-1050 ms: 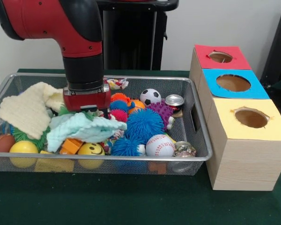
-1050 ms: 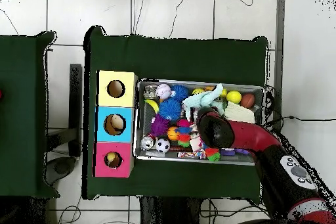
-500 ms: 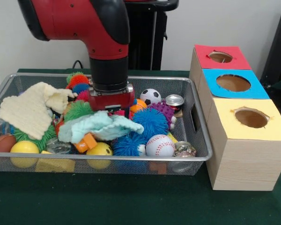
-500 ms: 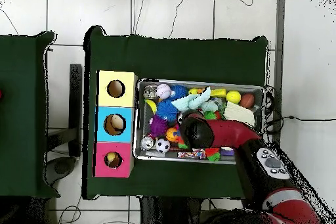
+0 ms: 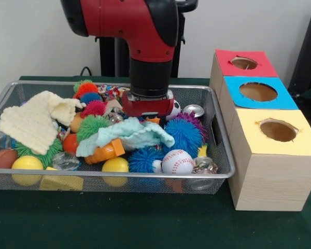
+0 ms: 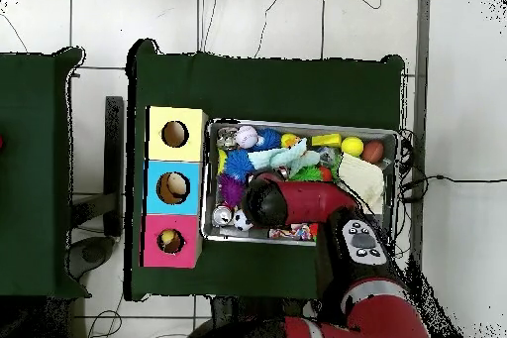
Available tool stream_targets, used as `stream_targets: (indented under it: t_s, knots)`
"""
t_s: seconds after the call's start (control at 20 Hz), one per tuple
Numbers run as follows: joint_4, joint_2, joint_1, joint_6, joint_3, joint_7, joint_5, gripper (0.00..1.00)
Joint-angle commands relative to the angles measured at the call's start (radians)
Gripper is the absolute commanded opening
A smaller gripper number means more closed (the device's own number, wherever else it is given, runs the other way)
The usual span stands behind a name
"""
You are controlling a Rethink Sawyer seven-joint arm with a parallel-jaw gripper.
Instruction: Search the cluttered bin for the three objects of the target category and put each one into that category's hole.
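Inside mesh bin (image 5: 217,171), gripper (image 5: 146,115) low over mint cloth (image 5: 129,136); cloth's long axis runs left-right, apparently draped; gripper's grasp hidden, cannot tell.

- Illumination: even, diffuse, moderately bright in both views.
- Shadows: soft and faint under the wire bin (image 5: 217,176) on the green surface (image 5: 145,223).
- Glare: small highlights on the red arm (image 5: 119,15).
- Focus: mild overall softness.
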Motion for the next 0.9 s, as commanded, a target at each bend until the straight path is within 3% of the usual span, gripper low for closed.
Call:
stream_targets:
  t_s: [0.05,0.5,0.9]
  knots:
    - [0.099,0.078,0.102,-0.069,-0.062,0.339,0.117,1.0]
    - [0.101,0.059,0.115,-0.023,-0.085,0.3,0.144,1.0]
    - [0.12,-0.023,0.079,0.236,-0.101,0.252,0.208,1.0]
